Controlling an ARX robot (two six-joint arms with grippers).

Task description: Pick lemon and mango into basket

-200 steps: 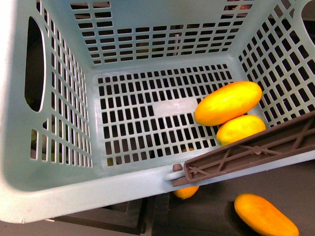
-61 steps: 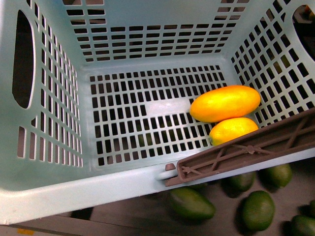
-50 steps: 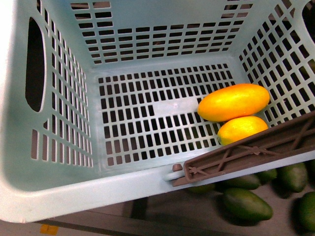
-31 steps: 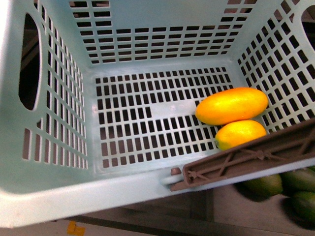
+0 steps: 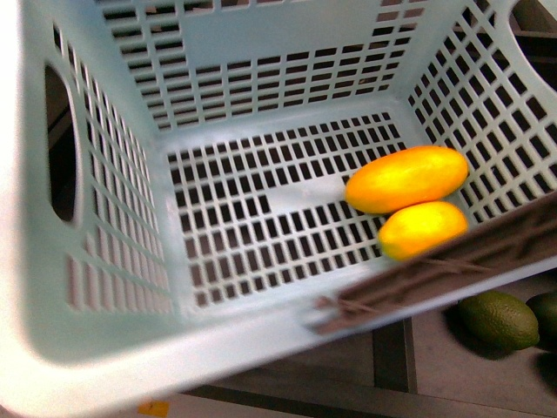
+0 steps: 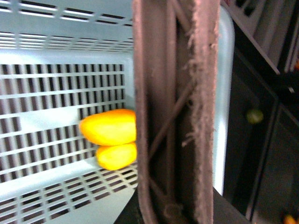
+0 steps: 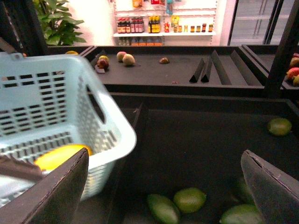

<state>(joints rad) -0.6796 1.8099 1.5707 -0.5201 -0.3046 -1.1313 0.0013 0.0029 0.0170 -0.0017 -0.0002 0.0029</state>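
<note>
Basket (image 5: 113,348): mango (image 5: 406,178) touching lemon (image 5: 422,229) at right wall, floor's left open; handle (image 5: 452,270) across near rim; green fruits (image 5: 498,320) outside; right fingers (image 7: 261,186) apart, left's state untellable

dark green oval fruits (image 7: 176,204) lying loose in a black bin (image 7: 196,140); one more green fruit (image 7: 280,126) well apart; behind, shelves of bottles (image 7: 163,23) and a leafy plant (image 7: 56,21).
</note>
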